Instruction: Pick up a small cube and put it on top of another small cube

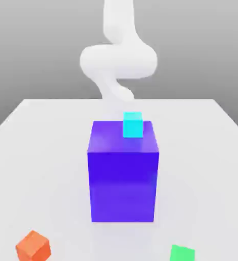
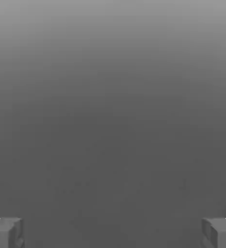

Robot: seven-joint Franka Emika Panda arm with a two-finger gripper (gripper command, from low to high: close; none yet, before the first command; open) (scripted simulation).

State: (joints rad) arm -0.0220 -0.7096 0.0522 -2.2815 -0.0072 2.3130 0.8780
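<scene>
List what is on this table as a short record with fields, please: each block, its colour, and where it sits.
surface: pale grey table
big block: large glossy blue-violet cube, middle of the table
on top of it: small cyan cube, right of the middle of its top face in the exterior view
near corner, exterior view's left: small orange cube, on the table, turned askew
near edge, exterior view's right: small green cube, on the table, partly cut off
robot: white arm behind the big block
gripper: open, holding nothing

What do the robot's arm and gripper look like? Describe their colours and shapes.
The arm is smooth, plain white, made of rounded, tube-like segments. The gripper has two blocky grey fingers with white edges. No cables or markings are visible.
</scene>
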